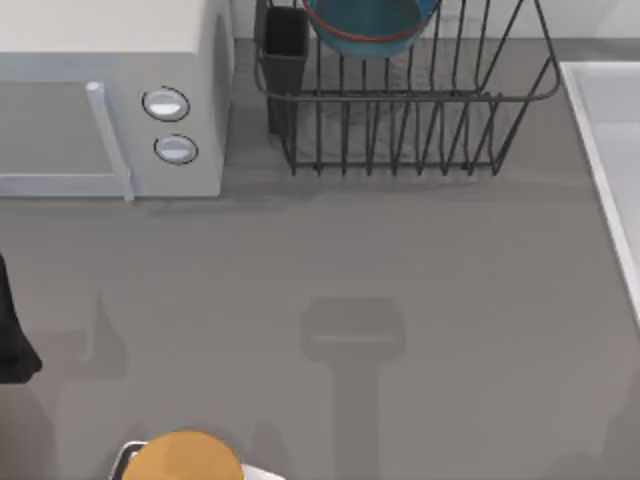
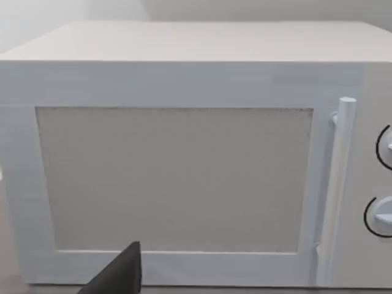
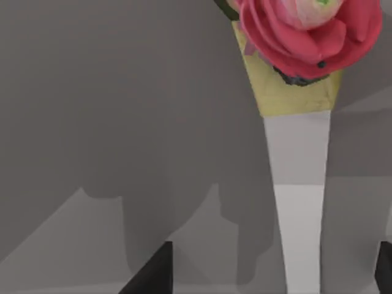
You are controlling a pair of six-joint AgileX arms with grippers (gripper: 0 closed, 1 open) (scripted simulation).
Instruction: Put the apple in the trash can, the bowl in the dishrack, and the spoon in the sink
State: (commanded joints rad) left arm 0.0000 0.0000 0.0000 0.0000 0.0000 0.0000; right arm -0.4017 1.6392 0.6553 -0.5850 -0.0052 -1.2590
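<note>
The bowl [image 1: 372,25] sits in the dishrack [image 1: 405,100], deep blue with its reddish-brown rim showing between the upright bars at the far edge of the top view, and the rack's dark utensil cup [image 1: 285,45] stands at the corner just beside it, on the side nearer the white microwave [image 1: 110,100]. The microwave, with its two round knobs [image 1: 166,105], stands on the grey worktop [image 1: 400,260] to the left of the dishrack, and the pale sink [image 1: 610,130] lies to the rack's right, at the worktop's right edge. Well apart from the dishrack, at the near edge of the worktop, an orange-yellow round thing [image 1: 185,458] rests on something pale. My left arm [image 1: 12,330] is a dark shape at the left edge, well in front of the microwave; its wrist camera faces the microwave door [image 2: 177,177] and handle [image 2: 340,184], with one dark fingertip [image 2: 122,272] in front, and I cannot tell how my left fingers stand. My right fingers [image 3: 153,272] are spread wide, one tip at each side of that wrist view, above grey surface, with a pink flower [image 3: 306,33] in a yellow-and-white cone [image 3: 297,153] beyond them
</note>
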